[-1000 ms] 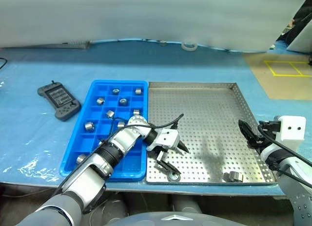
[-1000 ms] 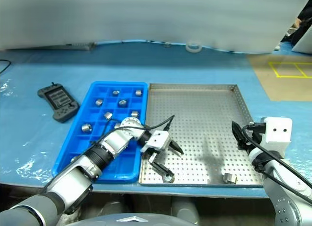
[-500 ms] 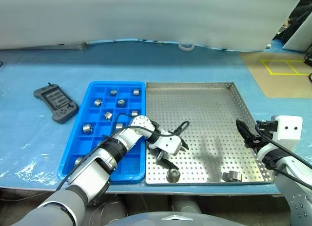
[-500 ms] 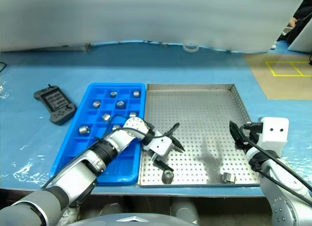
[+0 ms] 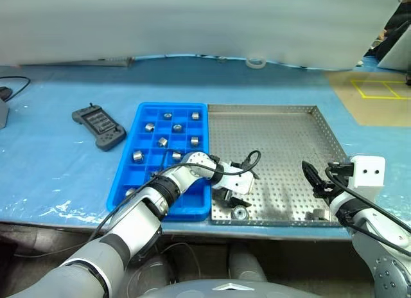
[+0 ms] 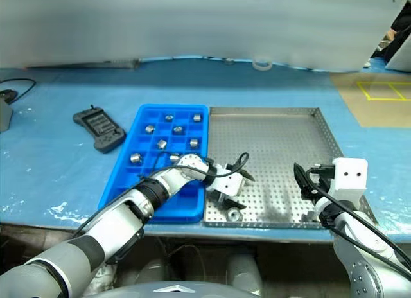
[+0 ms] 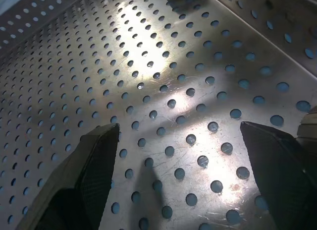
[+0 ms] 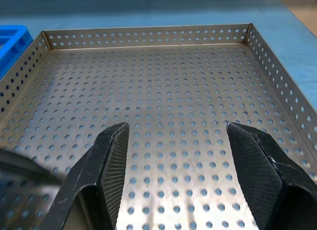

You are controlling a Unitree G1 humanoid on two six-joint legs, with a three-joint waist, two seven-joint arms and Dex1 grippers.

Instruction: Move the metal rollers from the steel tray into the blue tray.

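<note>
On the left of the blue table cover (image 5: 51, 157) lies a black handheld controller (image 5: 98, 126). To its right sits the blue tray (image 5: 128, 182), with several metal rollers (image 5: 163, 142) resting singly in its compartments. The left arm reaches across the near end of this tray, and the left gripper (image 5: 232, 200) hangs low over the near left corner of the steel tray (image 5: 282, 134), which lies right beside the blue one. Its jaws are spread wide and hold nothing, with one roller (image 5: 240, 212) lying on the perforated floor just beside the fingertips, near the front rim. Another roller (image 5: 319, 214) lies near the front right corner. The right gripper (image 5: 311, 180) hovers just above that corner, its jaws also spread and empty, pointing across the bare perforated floor. A white tape ring (image 5: 256, 63) lies far back on the table cover.
</note>
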